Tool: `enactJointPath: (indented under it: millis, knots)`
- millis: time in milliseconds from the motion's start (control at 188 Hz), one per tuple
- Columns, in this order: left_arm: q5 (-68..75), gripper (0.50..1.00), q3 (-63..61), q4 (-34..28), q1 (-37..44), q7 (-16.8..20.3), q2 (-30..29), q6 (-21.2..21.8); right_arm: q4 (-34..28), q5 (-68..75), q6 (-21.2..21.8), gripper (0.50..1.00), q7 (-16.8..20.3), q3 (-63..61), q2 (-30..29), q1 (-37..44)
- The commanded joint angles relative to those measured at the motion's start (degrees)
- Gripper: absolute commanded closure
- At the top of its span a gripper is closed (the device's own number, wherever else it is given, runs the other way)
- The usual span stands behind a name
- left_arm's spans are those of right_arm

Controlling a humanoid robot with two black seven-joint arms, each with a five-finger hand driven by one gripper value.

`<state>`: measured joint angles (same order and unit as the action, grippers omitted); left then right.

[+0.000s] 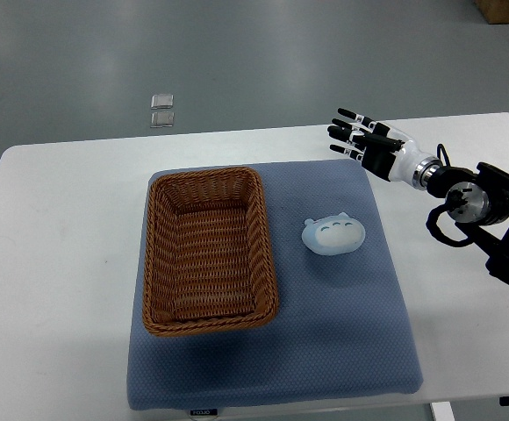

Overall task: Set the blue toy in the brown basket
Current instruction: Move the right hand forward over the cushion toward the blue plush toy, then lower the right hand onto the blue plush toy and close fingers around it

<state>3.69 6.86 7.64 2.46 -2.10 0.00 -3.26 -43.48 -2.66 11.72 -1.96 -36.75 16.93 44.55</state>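
A pale blue toy (333,234) with small ears lies on the blue-grey mat (325,351), just right of the brown wicker basket (154,263). The basket stands on the mat's left half and holds nothing. My right hand (353,133) comes in from the right edge and hovers over the mat's far right corner, above and behind the toy, apart from it. Its fingers (346,114) are spread and hold nothing. The left arm is out of view.
The mat lies on a white table (53,263). Two small clear packets (162,110) lie on the floor beyond the table's far edge. My right arm's black forearm (491,210) stretches over the table's right side.
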Motion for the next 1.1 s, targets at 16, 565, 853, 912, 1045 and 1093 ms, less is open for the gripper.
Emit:
enactJointPath:
  millis: [16,565,853,912,1045,1093]
  knots:
    - [0.0,0.5,0.35,0.1,0.18,-0.01,0.0,0.1,0.06,-0.15,0.06,0.576,-0.23,0.1,0.04,0.01]
    - [0.0,0.5,-0.09,-0.61,-0.08,0.08,0.0,0.36,-1.69,-23.44,3.48,0.579,-5.24,0.63,1.35,0.63]
    - [0.0,0.5,-0.09,-0.43,-0.08,0.08,0.0,0.36,-3.01,-52.26,10.51,0.579,-7.79,1.59,4.34,3.09]
    - [0.0,0.5,-0.18,-0.52,-0.08,0.08,0.0,0.36,-3.28,-57.11,11.83,0.579,-7.97,1.5,5.13,3.71]
    - [0.0,0.5,-0.18,-0.61,-0.08,0.08,0.0,0.36,-6.35,-63.26,15.17,0.579,-8.93,1.77,7.6,5.29]
    - [0.0,0.5,-0.18,-0.61,-0.08,0.08,0.0,0.36,-8.63,-64.93,16.49,0.579,-9.02,2.82,9.79,5.64]
